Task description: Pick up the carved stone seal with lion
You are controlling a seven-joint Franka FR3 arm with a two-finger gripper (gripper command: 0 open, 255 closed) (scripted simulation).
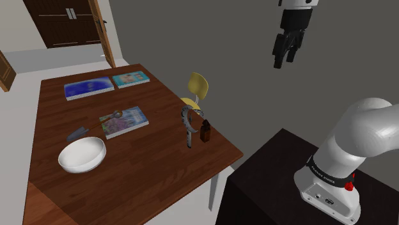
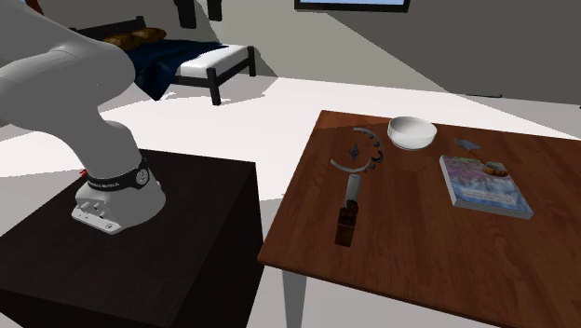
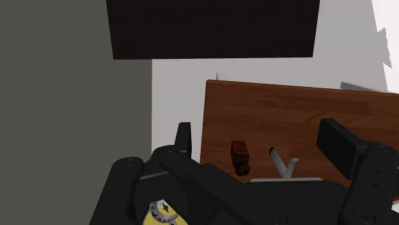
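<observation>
The seal [image 1: 205, 132] is a small dark brown carved block standing upright near the table's edge at the shoulder view's right. It stands beside a grey ring-shaped tool [image 1: 188, 123]. In the second exterior view the seal [image 2: 346, 226] sits close to the table's near edge. My black gripper [image 1: 285, 61] hangs high above the floor, well to the right of the table and far from the seal. In the wrist view the seal [image 3: 240, 156] lies far off between the fingers [image 3: 184, 137] of the gripper [image 3: 262, 144]. The fingers stand apart, open, with nothing in them.
On the brown wooden table [image 1: 147, 172] are a white bowl [image 1: 82, 155], three books [image 1: 123, 121], and a small spoon-like tool [image 1: 80, 133]. A yellow chair [image 1: 197, 85] stands behind the table. The dark stand [image 2: 186, 233] is next to the table, and a bed [image 2: 200, 61] lies farther back.
</observation>
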